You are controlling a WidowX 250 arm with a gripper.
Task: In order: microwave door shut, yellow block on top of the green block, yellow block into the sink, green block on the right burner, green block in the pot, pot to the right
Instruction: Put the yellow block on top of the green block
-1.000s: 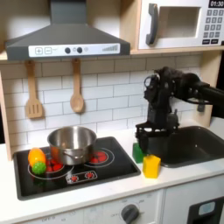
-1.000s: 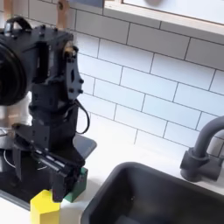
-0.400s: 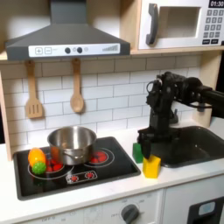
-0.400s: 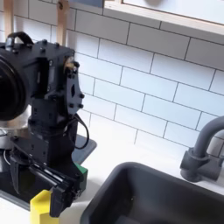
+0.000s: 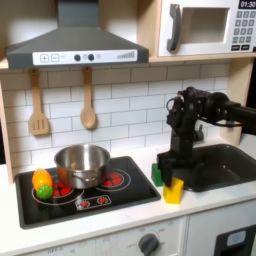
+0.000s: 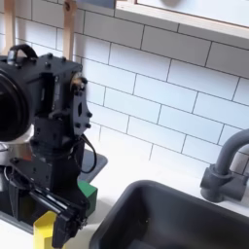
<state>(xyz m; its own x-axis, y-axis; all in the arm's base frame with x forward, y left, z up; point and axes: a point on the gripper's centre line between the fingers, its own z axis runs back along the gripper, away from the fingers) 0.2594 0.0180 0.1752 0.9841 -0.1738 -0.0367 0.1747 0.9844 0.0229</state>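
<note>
The microwave door point(image 5: 200, 28) sits flush at the top right in the first exterior view. The yellow block point(image 5: 174, 190) point(image 6: 44, 231) stands on the white counter between cooktop and sink, with the green block point(image 5: 157, 174) point(image 6: 89, 188) just behind it. My gripper point(image 5: 173, 177) point(image 6: 53, 218) hangs low over the yellow block, open, its fingers point(image 6: 68, 220) reaching down beside the block's top. The steel pot point(image 5: 83, 163) rests on the cooktop, partly over the right burner point(image 5: 113, 180). The dark sink point(image 5: 228, 166) point(image 6: 165, 219) lies beside the blocks.
A toy fruit point(image 5: 42, 183) lies on the left burner. Two wooden utensils point(image 5: 88, 100) hang on the tiled wall under the hood. The dark faucet point(image 6: 226, 170) rises at the sink's far side. The counter's front edge is close to the yellow block.
The arm has come down and slightly toward the yellow block, so the fingers now reach its top. Both blocks and the pot have stayed put.
</note>
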